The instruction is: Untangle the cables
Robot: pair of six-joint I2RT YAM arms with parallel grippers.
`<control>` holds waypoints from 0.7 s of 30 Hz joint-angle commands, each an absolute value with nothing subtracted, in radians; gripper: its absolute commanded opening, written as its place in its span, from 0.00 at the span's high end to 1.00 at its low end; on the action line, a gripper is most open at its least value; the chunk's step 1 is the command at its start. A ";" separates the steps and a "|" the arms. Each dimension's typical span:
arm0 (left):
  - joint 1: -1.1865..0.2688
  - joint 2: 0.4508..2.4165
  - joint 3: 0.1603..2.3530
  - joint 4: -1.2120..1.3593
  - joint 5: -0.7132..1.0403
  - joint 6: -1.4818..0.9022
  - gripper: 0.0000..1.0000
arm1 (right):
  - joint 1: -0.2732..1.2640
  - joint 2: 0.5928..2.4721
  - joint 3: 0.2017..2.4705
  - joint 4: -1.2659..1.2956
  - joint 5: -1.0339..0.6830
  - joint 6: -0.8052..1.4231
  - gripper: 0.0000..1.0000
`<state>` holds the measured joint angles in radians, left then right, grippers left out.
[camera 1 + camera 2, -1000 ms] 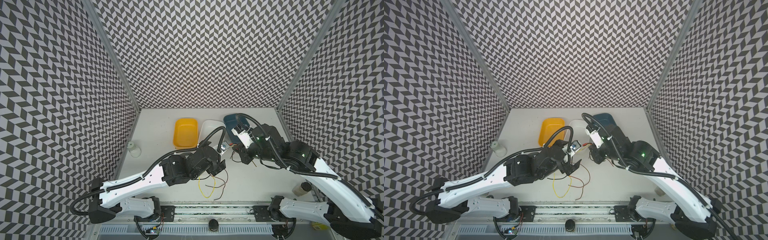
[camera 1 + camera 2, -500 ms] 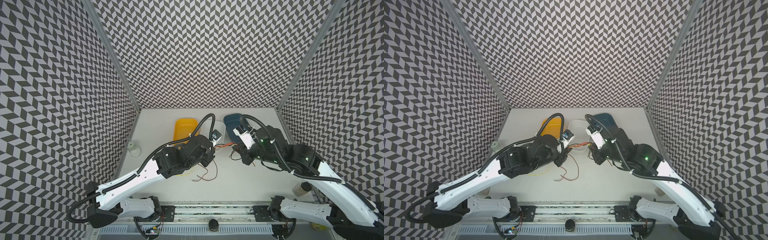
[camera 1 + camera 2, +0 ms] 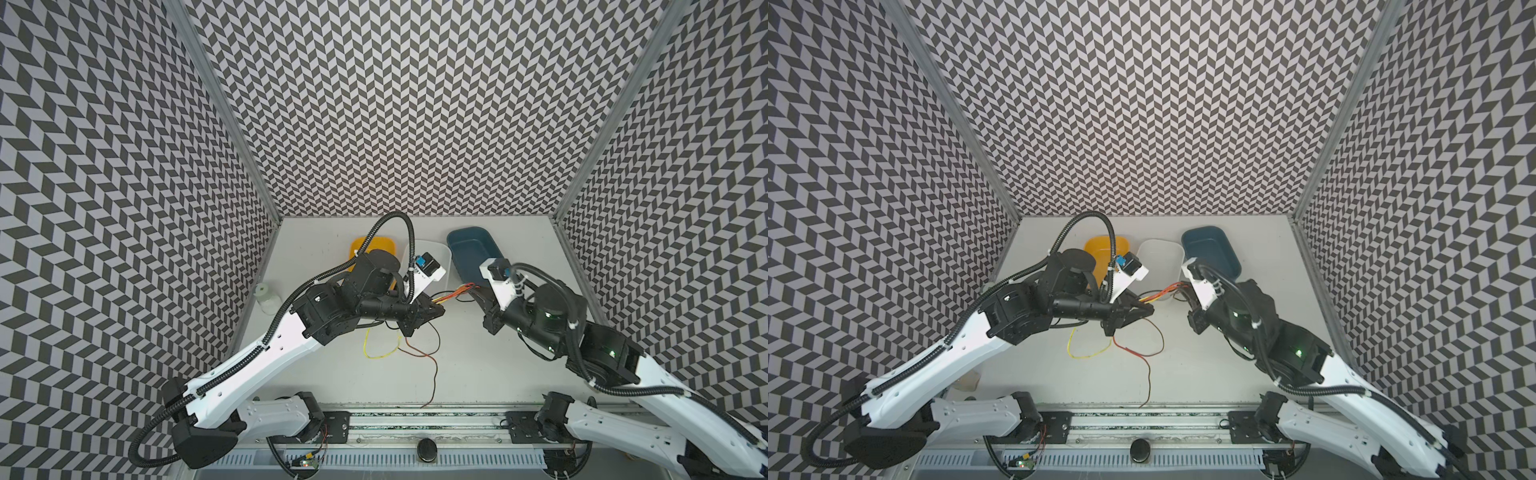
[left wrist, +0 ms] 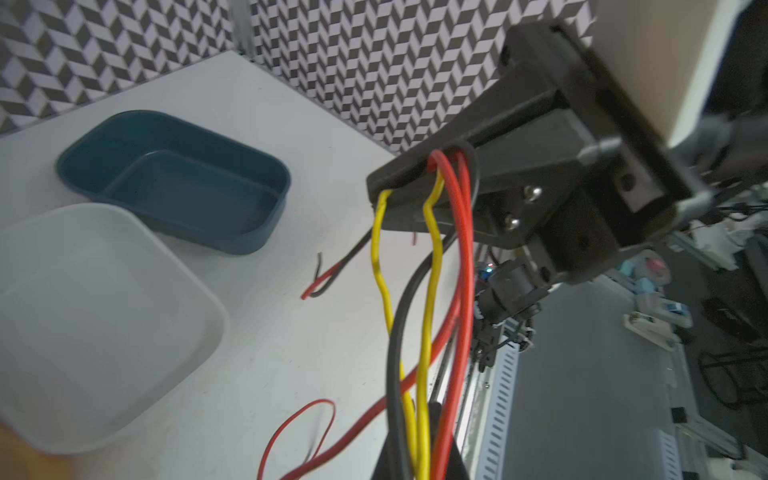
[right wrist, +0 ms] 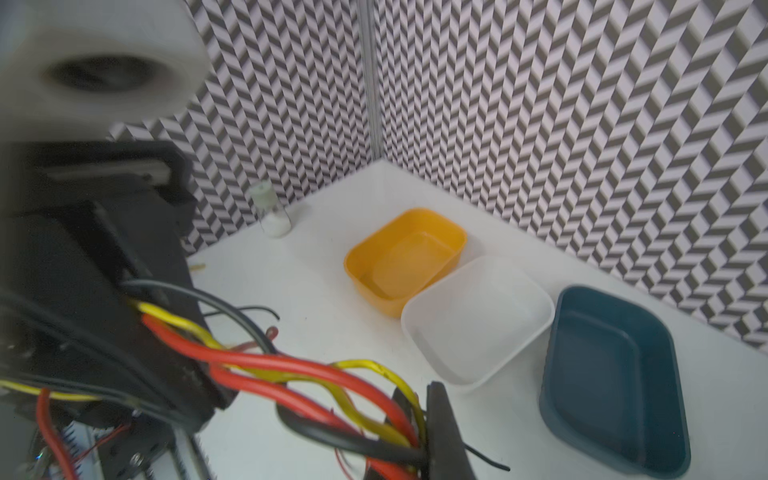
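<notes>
**Gripping a limp wire bundle from both ends**

I see the cables (image 3: 454, 293) strung in the air between both arms, in front of the white tray (image 3: 432, 245). Their loose tails trail down to the table (image 3: 478, 365). The left end effector (image 3: 439, 306) is clamped on the bundle, and the right end effector (image 4: 386, 187) pinches its other end. The strands are thin, glossy red, yellow and black, twisted over each other. I judge them light, soft and slippery. I would take one strand close beside a crossing, not at a tail.
</notes>
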<state>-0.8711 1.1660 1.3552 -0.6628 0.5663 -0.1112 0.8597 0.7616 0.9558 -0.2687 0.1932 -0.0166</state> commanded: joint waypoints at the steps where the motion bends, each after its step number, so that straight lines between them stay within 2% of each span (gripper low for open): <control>1: -0.840 1.068 1.328 -0.791 0.821 -0.140 1.00 | 0.810 0.631 0.856 0.224 0.468 -0.120 1.00; 8: -0.782 1.059 1.301 -0.712 0.998 -0.180 1.00 | 0.811 0.623 0.757 0.551 0.244 -0.328 1.00; 17: -0.702 1.028 1.248 -0.522 1.202 -0.339 1.00 | 0.813 0.696 0.647 0.870 0.415 -0.692 1.00; 18: -0.700 1.029 1.244 -0.510 1.206 -0.349 1.00 | 0.813 0.708 0.648 0.900 0.455 -0.697 0.98; 19: -0.696 1.030 1.245 -0.508 1.206 -0.351 1.00 | 0.813 0.714 0.650 0.911 0.479 -0.678 0.89; 20: -0.692 1.031 1.248 -0.509 1.203 -0.351 1.00 | 0.811 0.713 0.658 0.885 0.482 -0.642 0.74; 21: -0.688 1.032 1.249 -0.509 1.198 -0.354 1.00 | 0.811 0.707 0.672 0.813 0.457 -0.628 0.63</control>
<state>-0.6922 1.0992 1.2495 -0.4576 1.0409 -0.3172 0.8574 0.7475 0.6243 0.5930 0.1894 -0.5922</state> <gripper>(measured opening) 0.100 0.298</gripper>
